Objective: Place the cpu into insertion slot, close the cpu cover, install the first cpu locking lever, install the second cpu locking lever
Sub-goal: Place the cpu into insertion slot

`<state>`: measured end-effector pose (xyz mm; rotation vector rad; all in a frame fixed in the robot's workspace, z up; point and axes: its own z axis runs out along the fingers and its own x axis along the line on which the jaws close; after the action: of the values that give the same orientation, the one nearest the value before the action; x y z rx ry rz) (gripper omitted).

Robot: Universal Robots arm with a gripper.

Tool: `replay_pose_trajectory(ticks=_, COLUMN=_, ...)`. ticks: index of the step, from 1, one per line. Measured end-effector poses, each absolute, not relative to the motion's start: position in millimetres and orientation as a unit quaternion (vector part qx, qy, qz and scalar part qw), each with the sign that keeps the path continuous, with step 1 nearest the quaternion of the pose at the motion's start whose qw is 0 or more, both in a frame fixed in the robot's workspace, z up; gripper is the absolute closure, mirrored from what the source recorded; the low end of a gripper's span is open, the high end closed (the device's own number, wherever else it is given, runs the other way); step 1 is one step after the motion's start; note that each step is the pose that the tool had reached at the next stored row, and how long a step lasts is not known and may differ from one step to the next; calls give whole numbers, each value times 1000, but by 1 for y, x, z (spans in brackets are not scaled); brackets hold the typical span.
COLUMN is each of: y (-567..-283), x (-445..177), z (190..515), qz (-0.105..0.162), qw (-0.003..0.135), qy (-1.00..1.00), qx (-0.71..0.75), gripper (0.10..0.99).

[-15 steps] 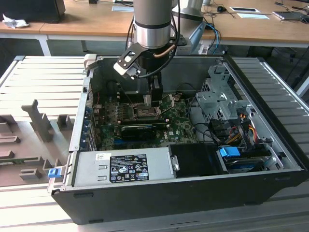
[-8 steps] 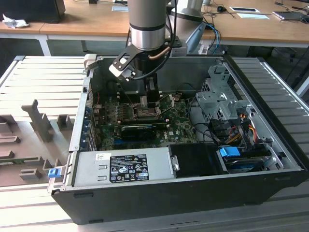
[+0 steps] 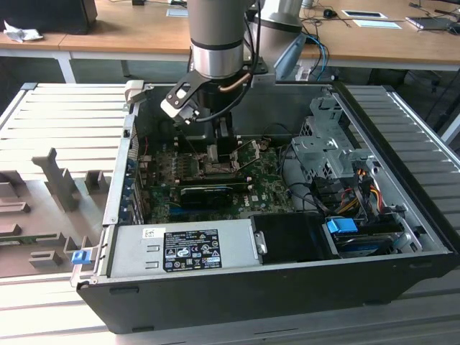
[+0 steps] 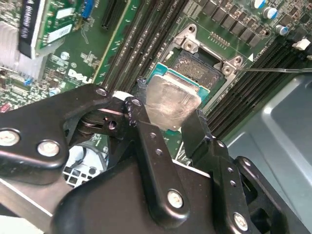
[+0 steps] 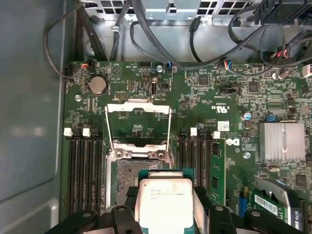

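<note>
You will find the jaws closed narrow on the cpu (image 4: 173,100) (image 5: 165,201), one black finger (image 4: 148,136) on each of two opposite edges, its silver-grey lid facing up. The lid carries several lines of dark print, which cannot be made out. The chip hangs over the part of the insertion slot (image 4: 201,67) (image 5: 127,171) nearest the jaws. You cannot tell whether it touches the socket, and the dark pinned centre lies bare just beyond it. Past the slot, further from the jaws, the cpu cover (image 5: 138,107) stands swung open. Long black memory slots (image 5: 83,170) run along both sides of the jaws. In the exterior view the arm reaches down into the open computer case (image 3: 215,305). The silver power supply (image 3: 144,259) sits well apart from the jaws, and its black-and-white label (image 3: 191,249) is printed too finely to read. The green motherboard (image 5: 219,97) bears white silk-screen marks.
</note>
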<state>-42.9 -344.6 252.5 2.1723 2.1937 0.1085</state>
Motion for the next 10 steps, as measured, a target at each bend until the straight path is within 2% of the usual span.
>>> replay_pose_trajectory(ticks=3, y=-331, x=-45, z=228, qz=35, qw=26, qy=709, qx=704, gripper=561)
replay_pose_trajectory(ticks=10, y=-321, x=-48, z=211, qz=35, qw=26, qy=712, qx=701, gripper=561)
